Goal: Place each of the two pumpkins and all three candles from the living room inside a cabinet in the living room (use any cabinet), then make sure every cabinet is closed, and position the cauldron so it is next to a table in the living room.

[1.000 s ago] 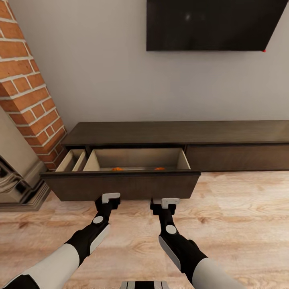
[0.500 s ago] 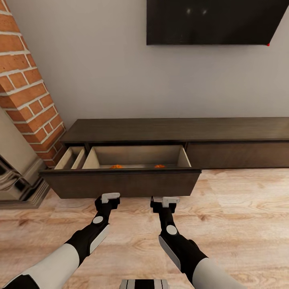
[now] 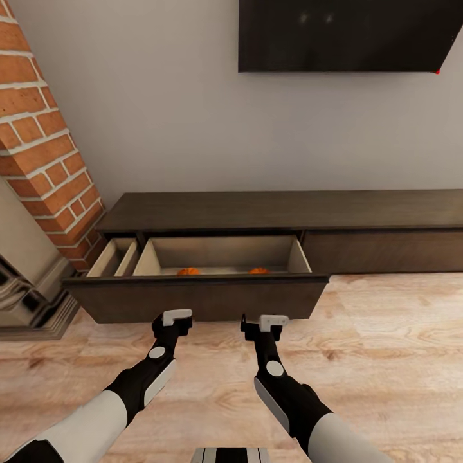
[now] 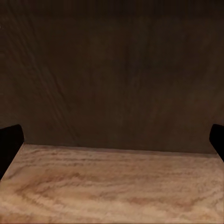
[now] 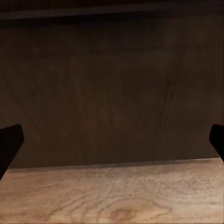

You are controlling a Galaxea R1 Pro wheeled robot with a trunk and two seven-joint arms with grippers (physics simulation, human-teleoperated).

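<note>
Nearest me, the left pincer (image 3: 176, 316) and right pincer (image 3: 265, 321) hang low over the plank floor (image 3: 386, 334), both spread wide and empty, just short of the pulled-out drawer front (image 3: 199, 297) of the cabinet (image 3: 289, 212). That panel looks stiff, heavy and handle-less, so I'd press flat against its face, not grip it. Inside, by the drawer's front wall, sit two pumpkins (image 3: 188, 271); the second (image 3: 258, 270) lies toward the right side. Open floor lies to the right, the brick chimney (image 3: 45, 148) crowds the left.
</note>
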